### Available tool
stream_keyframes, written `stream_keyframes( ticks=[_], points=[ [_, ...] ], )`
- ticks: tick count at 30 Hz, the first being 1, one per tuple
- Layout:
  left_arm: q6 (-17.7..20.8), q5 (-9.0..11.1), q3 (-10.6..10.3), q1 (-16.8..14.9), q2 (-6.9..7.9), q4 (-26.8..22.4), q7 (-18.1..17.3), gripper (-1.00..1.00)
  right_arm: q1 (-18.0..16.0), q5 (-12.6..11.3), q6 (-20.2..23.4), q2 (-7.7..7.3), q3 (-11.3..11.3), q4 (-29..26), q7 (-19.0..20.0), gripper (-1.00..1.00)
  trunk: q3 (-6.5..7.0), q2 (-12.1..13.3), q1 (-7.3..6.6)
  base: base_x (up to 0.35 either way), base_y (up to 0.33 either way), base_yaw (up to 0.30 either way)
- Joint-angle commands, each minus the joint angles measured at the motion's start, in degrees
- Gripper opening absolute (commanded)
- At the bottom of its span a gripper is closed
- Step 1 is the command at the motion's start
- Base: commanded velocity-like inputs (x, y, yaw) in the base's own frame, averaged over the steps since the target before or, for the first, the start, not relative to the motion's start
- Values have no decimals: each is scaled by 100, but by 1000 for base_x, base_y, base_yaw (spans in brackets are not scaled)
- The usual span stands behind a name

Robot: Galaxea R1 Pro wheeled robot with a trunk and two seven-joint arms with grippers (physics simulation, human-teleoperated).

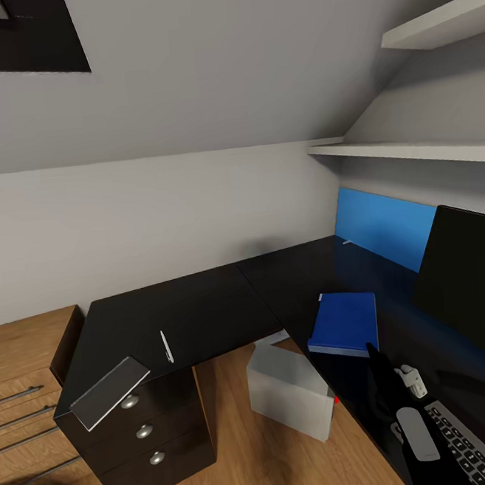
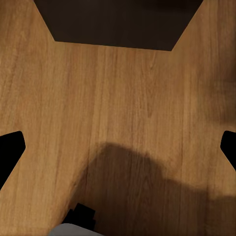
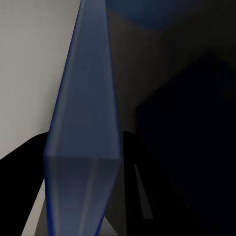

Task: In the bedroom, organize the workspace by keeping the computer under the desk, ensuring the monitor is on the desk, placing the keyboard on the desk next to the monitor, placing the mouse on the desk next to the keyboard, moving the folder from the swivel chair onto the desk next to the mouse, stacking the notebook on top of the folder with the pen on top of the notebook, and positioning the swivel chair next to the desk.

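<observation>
Attic bedroom with a home-office corner. Sloped grey-white ceiling, black-framed skylight [image 1: 18,34] at upper left. Glossy black L-shaped desk [image 1: 197,310] with blue back panel [image 1: 386,227] and three-drawer pedestal [image 1: 145,430]. On the desk: monitor [image 1: 473,287], keyboard [image 1: 470,447], blue folder [image 1: 344,323], pen [image 1: 166,346]. Grey computer [image 1: 290,390] tower on light wood floor [image 1: 242,465] below. White wall shelves [image 1: 419,150] at right; light-wood drawer unit [image 1: 27,397] at left.

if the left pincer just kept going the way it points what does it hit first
Most likely the bare wood floor: the left wrist view looks down along the open left pincer at floorboards, with nothing between. A dark desk edge lies further off. Depth is unclear.
</observation>
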Motion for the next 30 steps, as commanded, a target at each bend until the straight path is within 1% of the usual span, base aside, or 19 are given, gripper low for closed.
stream_keyframes(
  ticks=[1, 11, 30],
  points=[
    [13, 56, 6, -2, -3, -8, 6, 100, -6, -58, 37, 6, -25, -2, 32, -100, -6, -4, 0, 0, 0, 0],
    [13, 56, 6, -2, 5, -8, -2, 100, -6, -58, 37, 4, -25, -23, -68, -100, -6, -4, 0, 0, 0, 0],
    [10, 56, 6, -2, 5, -8, -2, 100, -6, -58, 37, -3, -48, -28, -85, -100, -6, -4, 0, 0, 0, 0]
  ],
)
